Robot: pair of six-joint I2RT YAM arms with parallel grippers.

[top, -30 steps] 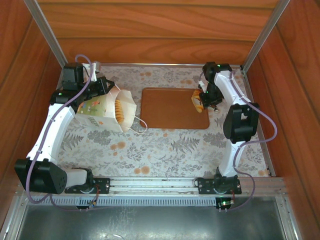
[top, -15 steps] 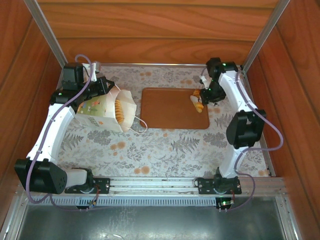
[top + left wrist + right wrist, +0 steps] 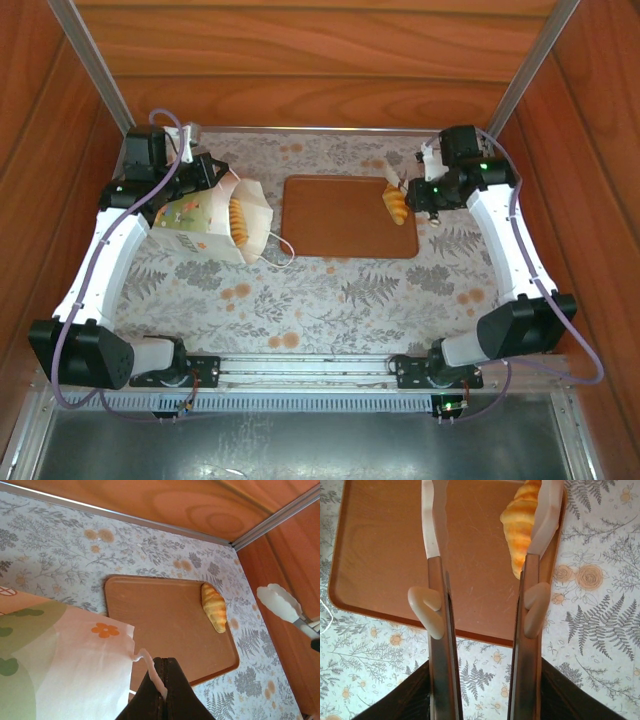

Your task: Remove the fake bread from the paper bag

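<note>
Right gripper (image 3: 485, 515), jaws spread and empty, hangs over the flat brown rectangular tray (image 3: 385, 555). Golden-brown toy croissant (image 3: 520, 522) lies at frame upper right, beside its right finger. Left gripper (image 3: 162, 690) pinches the white printed paper bag (image 3: 55, 665), lower left.

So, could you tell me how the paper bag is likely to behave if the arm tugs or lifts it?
The paper bag would probably flex rather than stay rigid: its cord handle is thin and bent where the left gripper pinches it. It seems light, hanging tilted from that one grip. A ridged roll at the mouth could slide out if tipped further.
</note>
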